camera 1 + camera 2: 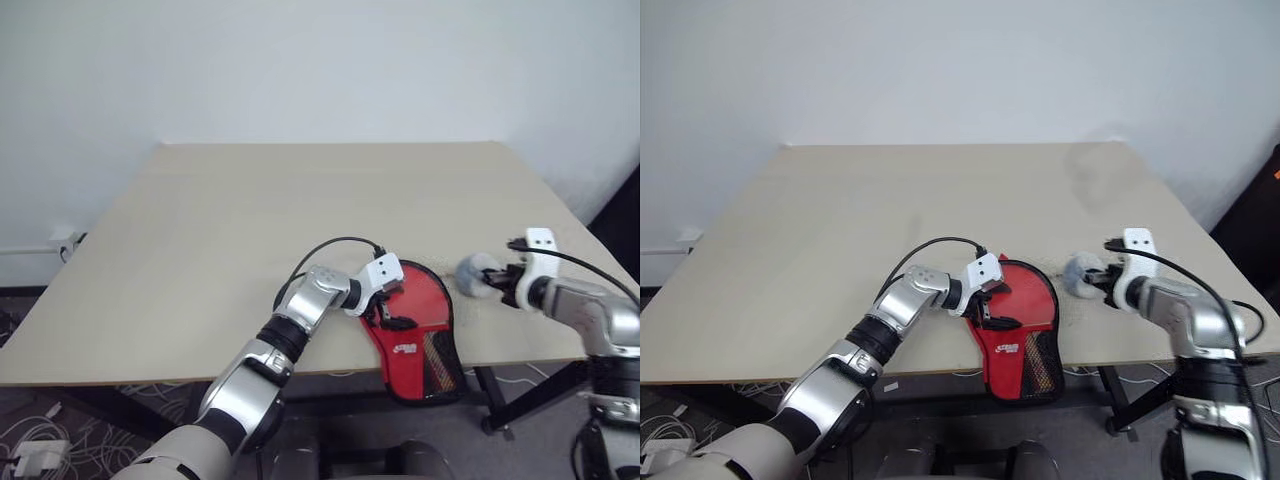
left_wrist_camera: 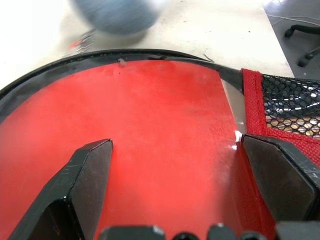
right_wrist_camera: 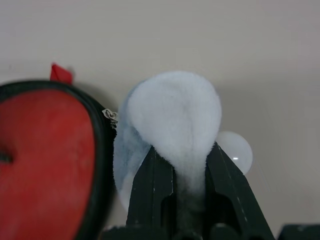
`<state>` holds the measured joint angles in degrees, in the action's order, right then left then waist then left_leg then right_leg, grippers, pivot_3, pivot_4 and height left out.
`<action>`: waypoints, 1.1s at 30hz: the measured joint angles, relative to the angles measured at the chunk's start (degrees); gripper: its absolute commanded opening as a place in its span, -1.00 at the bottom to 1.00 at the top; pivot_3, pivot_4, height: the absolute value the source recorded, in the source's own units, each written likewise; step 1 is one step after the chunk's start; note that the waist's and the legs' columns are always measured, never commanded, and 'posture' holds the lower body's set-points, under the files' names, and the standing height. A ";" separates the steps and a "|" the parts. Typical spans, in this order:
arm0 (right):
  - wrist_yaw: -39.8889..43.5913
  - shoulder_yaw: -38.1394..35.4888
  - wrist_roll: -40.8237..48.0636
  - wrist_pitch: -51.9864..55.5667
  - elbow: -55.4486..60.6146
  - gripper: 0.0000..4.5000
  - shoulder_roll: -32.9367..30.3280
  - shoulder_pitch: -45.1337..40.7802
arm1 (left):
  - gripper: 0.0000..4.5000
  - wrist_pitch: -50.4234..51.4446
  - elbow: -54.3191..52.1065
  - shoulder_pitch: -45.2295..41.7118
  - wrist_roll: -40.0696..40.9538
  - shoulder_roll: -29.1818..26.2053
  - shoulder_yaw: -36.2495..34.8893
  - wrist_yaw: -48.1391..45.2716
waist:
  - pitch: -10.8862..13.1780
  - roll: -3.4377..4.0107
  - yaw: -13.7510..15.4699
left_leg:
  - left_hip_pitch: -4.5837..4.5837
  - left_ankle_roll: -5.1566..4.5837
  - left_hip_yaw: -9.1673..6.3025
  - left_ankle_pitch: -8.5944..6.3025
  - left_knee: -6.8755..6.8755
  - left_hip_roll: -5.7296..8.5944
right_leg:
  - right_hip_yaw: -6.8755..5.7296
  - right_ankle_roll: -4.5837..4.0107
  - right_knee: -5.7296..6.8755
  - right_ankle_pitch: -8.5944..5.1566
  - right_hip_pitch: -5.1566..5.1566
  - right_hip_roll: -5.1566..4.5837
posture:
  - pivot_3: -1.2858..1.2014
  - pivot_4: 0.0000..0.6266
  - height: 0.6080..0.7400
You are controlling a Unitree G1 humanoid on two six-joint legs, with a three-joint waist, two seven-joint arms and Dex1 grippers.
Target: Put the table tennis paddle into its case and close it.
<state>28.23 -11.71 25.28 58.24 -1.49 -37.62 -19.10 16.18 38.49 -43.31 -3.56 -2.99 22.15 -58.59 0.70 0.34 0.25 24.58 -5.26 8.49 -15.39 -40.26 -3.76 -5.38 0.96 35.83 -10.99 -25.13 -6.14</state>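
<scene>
Head view: hovering the spread-jawed left gripper (image 1: pixel 392 310) over the case (image 1: pixel 425 345) at the table (image 1: pixel 300 200) edge. Left wrist view: straddling red fabric, gripping nothing. Right wrist view: keeping the right gripper (image 3: pixel 182 155) clamped on a fluffy ball (image 3: pixel 172 112) beside the zipper pull (image 3: pixel 110 116); paddle presumably sitting inside, closing already finished.

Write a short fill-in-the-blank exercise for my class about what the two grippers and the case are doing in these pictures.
1. The left gripper rests on the red case with its fingers ____.
2. The right gripper is shut on a fluffy ____ thing.
3. The narrow end of the case hangs over the near ____ of the table.

Missing words: open; white; edge
</scene>
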 measured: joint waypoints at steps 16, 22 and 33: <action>26.65 -14.47 8.15 -8.53 20.37 -0.92 -16.48 35.81 | 1.00 -1.42 2.96 -0.88 -0.01 0.81 -0.11 0.54 | 0.06 -0.07 1.77 | -0.10 -0.55 -0.71 -0.34 -0.40 0.55 | -0.68 0.63 -0.13 -0.31 0.74 -0.85 | 0.03 -1.00 0.75; 31.23 -12.11 4.97 -16.05 23.29 -0.92 -20.25 44.07 | 1.00 -1.76 3.58 -0.95 -0.02 1.69 -0.05 0.51 | 0.07 -0.09 2.43 | -0.08 -0.56 -0.97 -0.35 -0.42 0.76 | -0.92 0.77 -0.13 -0.40 0.86 -1.05 | 0.03 -1.00 0.75; 28.89 -2.23 -0.73 -20.61 22.41 -0.92 -19.58 41.43 | 1.00 0.06 3.53 -1.08 0.69 2.47 -1.15 0.41 | 0.03 -0.40 2.92 | -0.08 -0.61 -1.15 -0.38 -0.46 0.84 | -1.10 0.86 -0.14 -0.46 0.98 -1.14 | 0.03 -1.00 0.75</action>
<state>57.12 -13.94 24.56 37.63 20.92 -57.20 22.33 16.24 42.02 -44.38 -2.86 -0.52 21.00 -58.18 0.73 -0.07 3.18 24.51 -5.87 7.34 -15.77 -40.72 -2.92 -6.49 1.82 35.69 -11.45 -24.15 -7.28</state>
